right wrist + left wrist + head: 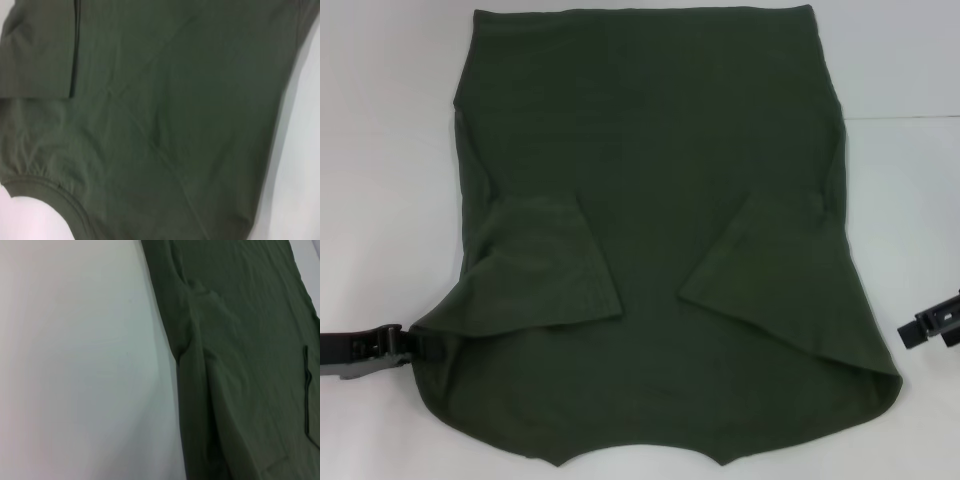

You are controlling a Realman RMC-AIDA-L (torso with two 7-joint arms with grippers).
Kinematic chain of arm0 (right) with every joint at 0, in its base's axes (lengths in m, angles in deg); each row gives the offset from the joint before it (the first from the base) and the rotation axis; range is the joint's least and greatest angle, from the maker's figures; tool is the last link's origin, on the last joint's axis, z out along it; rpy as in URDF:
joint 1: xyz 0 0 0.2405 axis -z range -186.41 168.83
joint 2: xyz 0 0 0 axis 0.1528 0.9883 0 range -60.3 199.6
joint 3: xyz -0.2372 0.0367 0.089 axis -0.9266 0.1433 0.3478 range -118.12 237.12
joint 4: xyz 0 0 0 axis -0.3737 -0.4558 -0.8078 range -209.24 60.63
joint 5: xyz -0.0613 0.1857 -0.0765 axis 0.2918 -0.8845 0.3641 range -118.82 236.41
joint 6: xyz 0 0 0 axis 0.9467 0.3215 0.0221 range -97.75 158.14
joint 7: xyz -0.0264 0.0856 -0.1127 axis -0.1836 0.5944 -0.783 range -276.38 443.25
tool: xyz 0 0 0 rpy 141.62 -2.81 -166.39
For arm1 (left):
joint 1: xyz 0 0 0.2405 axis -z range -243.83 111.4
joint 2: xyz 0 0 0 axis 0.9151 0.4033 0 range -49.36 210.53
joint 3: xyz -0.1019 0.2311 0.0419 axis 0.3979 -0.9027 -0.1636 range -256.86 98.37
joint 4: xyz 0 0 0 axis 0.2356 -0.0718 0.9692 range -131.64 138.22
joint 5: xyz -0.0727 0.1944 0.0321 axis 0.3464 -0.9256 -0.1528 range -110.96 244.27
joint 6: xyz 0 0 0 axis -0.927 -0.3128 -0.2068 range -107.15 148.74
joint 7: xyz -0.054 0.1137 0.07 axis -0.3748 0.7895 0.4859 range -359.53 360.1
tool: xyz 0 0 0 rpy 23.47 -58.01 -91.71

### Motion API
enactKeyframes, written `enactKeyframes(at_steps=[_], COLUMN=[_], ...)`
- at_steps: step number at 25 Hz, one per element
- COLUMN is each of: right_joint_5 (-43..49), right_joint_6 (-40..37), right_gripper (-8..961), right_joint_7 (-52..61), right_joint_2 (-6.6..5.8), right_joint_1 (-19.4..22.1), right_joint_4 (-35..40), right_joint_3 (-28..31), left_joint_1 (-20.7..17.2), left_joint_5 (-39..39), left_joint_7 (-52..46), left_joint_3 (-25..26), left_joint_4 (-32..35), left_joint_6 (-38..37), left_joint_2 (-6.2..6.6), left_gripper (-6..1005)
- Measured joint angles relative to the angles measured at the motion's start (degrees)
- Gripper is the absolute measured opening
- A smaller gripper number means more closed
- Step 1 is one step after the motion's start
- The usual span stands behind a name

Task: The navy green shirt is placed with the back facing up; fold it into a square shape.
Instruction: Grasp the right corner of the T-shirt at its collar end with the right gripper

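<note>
large dark olive-green short-sleeved shirt (650,200): flat on white table (380,150), both sleeves folded inward over the body. black left gripper (405,340): at the shirt's left shoulder corner, touching the fabric; finger state cannot be told. black right gripper (932,322): just beside the right edge, apart from the cloth; finger state cannot be told.

I see the navy green shirt (650,180) lying flat on the white table (380,150), both short sleeves folded inward over its body, collar edge nearest me.
</note>
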Motion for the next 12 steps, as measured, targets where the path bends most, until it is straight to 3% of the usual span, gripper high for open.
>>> enactKeyframes(at_steps=[10,12], right_joint_5=[2.0,3.0], right_joint_6=[0.8,1.3], right_gripper=[925,879], right_joint_7=[-1.7,-1.7], right_joint_2=[1.85,2.46], right_joint_1=[-0.4,-0.6], right_joint_4=[-0.7,-0.7], right_joint_3=[-0.1,-0.1], left_joint_1=[-0.2,-0.1], left_joint_5=[0.0,0.0], left_joint_7=[0.0,0.0], left_joint_3=[0.3,0.3], left_joint_4=[0.0,0.0], left_joint_6=[0.0,0.0], left_joint_2=[0.0,-0.01], left_gripper=[27,27])
